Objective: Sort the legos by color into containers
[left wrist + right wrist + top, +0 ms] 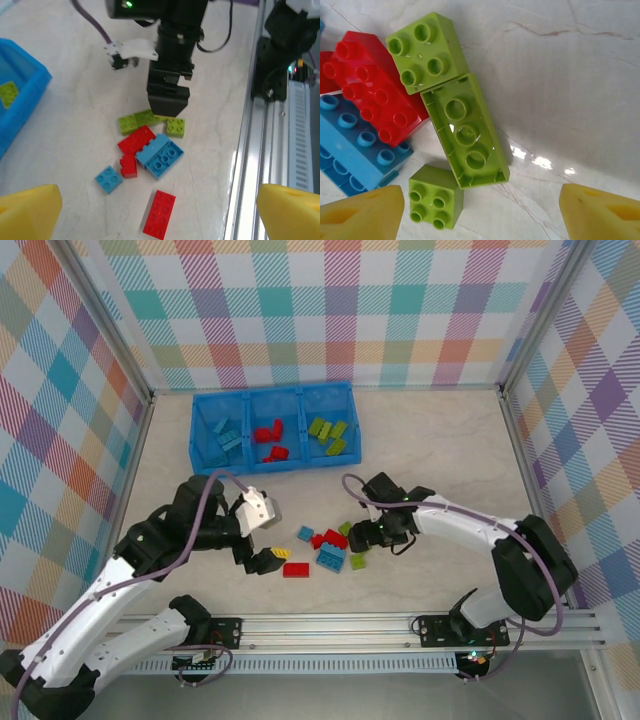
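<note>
The blue tray [196,430] at the back holds light blue legos in its left container, red in the middle, lime green in the right. Loose legos [328,546] lie in a pile at the table's centre. My right gripper [366,538] [480,220] is open low over the pile's green end. A small green brick [435,202] sits between its fingers, close to the left one, beside an overturned long green brick [465,132]. My left gripper [268,538] [160,215] is open, with a lone red brick [160,212] [296,569] on the table between its yellow fingertips [27,210].
In the pile a red brick [375,85] touches the green ones and a long blue brick [355,150]. A small blue brick [108,179] lies apart on the left. The metal rail [260,150] runs along the near edge, in front of the red brick. The tray's corner [25,95] is far left.
</note>
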Action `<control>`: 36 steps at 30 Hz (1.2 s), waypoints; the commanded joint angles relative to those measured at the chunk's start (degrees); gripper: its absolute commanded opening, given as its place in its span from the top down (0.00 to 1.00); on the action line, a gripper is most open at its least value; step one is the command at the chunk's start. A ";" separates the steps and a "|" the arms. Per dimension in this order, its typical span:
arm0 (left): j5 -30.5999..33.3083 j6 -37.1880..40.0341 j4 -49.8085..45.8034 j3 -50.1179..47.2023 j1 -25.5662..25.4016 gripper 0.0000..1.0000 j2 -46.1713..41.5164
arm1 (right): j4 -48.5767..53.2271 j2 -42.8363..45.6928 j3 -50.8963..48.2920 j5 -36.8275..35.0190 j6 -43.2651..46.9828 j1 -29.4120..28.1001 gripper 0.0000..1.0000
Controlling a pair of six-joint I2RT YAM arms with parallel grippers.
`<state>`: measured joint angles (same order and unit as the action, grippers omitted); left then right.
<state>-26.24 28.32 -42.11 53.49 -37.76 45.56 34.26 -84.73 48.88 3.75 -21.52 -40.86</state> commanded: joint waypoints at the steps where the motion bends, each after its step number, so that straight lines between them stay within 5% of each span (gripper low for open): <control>1: -2.03 4.94 1.74 -0.86 -0.65 0.00 2.13 | 1.34 -2.34 2.82 -2.68 1.44 -1.75 0.20; 19: -0.03 5.88 1.79 -3.92 -0.65 0.00 3.27 | -3.36 -10.30 2.33 -7.44 -0.81 -2.55 0.48; 30: -1.50 6.40 3.26 -5.06 -0.57 0.00 1.44 | -5.81 1.55 0.75 -6.26 -1.28 -2.56 0.69; 36: 10.50 -0.57 10.83 -7.79 1.20 0.00 -0.13 | -15.69 7.88 4.23 -6.15 1.33 -2.47 0.77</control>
<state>-22.22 31.86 -36.82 46.78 -37.45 45.80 26.06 -77.82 50.17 -2.79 -22.55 -43.16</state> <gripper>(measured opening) 0.997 0.317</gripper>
